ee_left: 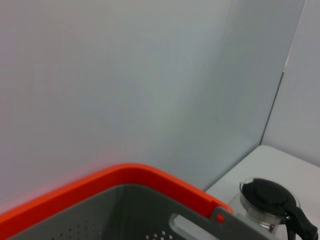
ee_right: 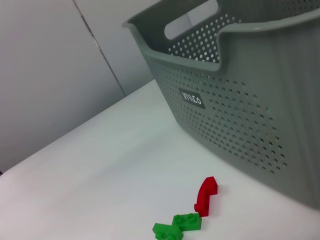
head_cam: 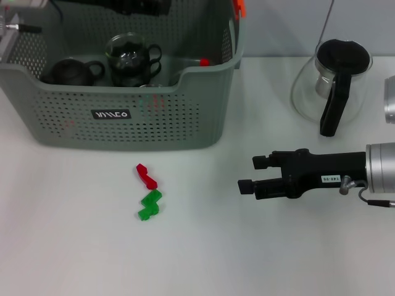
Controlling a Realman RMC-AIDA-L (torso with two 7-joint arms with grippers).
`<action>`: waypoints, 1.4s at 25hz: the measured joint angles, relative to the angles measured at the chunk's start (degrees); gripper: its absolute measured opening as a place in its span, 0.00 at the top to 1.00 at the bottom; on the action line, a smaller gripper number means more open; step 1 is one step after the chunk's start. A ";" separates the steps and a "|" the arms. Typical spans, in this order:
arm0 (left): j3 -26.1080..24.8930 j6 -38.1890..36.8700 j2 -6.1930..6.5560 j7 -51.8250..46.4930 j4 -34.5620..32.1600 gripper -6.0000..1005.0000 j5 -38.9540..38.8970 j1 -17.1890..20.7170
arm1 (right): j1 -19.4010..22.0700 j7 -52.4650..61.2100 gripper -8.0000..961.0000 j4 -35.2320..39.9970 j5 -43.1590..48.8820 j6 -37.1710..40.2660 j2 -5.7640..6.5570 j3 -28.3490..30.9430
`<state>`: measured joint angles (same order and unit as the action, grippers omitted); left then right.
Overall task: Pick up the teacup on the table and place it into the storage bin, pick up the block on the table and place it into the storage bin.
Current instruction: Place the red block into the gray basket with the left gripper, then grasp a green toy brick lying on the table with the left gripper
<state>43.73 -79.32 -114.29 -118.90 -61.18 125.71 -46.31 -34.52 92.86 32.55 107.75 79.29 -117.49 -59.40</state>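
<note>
The grey-green storage bin (head_cam: 74, 129) (ee_right: 240, 100) stands at the back left; its orange-red rim (ee_left: 125, 172) fills the bottom of the left wrist view. A glass teacup (head_cam: 131, 58) with a dark handle stands inside it. A red block (head_cam: 146, 176) (ee_right: 206, 195) and a green block (head_cam: 150, 205) (ee_right: 177, 226) lie touching on the table just in front of the bin. My right gripper (head_cam: 249, 174) hovers open and empty, level with the blocks and well to their right, pointing at them. A dark part of my left gripper (head_cam: 123, 6) shows over the bin's back wall.
A dark teapot (head_cam: 71, 72) and a small red-capped item (head_cam: 203, 61) also sit in the bin. A glass pot with a black lid and handle (head_cam: 333, 80) (ee_left: 270, 200) stands at the back right, with a silver object (head_cam: 389, 102) at the right edge.
</note>
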 joint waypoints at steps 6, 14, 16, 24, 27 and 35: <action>-2.62 -9.52 -0.60 1.48 -6.74 0.27 -6.06 3.44 | 0.13 -0.26 0.08 0.00 -0.14 -0.10 0.06 0.09; 2.28 -36.68 -4.92 16.55 -17.21 0.05 -8.36 12.70 | -0.40 0.04 0.08 -0.17 -0.29 -0.75 0.00 0.16; 6.16 -36.01 -6.73 18.16 -20.47 0.05 -4.46 15.74 | -0.48 0.09 0.08 -0.33 -0.29 -0.85 -0.01 0.16; 19.84 -26.20 -10.06 19.79 -20.05 0.05 10.47 19.45 | -0.23 0.12 0.08 -0.56 -0.22 -0.99 -0.21 0.16; 23.70 -19.33 -10.19 14.55 -17.56 0.05 13.87 19.21 | 0.12 -0.10 0.08 -0.57 -0.29 -0.99 -0.28 0.16; 29.70 -11.04 -10.19 2.56 -14.12 0.05 21.00 17.11 | 0.42 0.04 0.08 -0.56 -0.34 -0.98 -0.26 0.41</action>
<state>73.42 -90.36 -124.48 -116.33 -75.29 146.70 -29.19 -34.10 92.90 31.99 107.41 78.31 -117.75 -58.99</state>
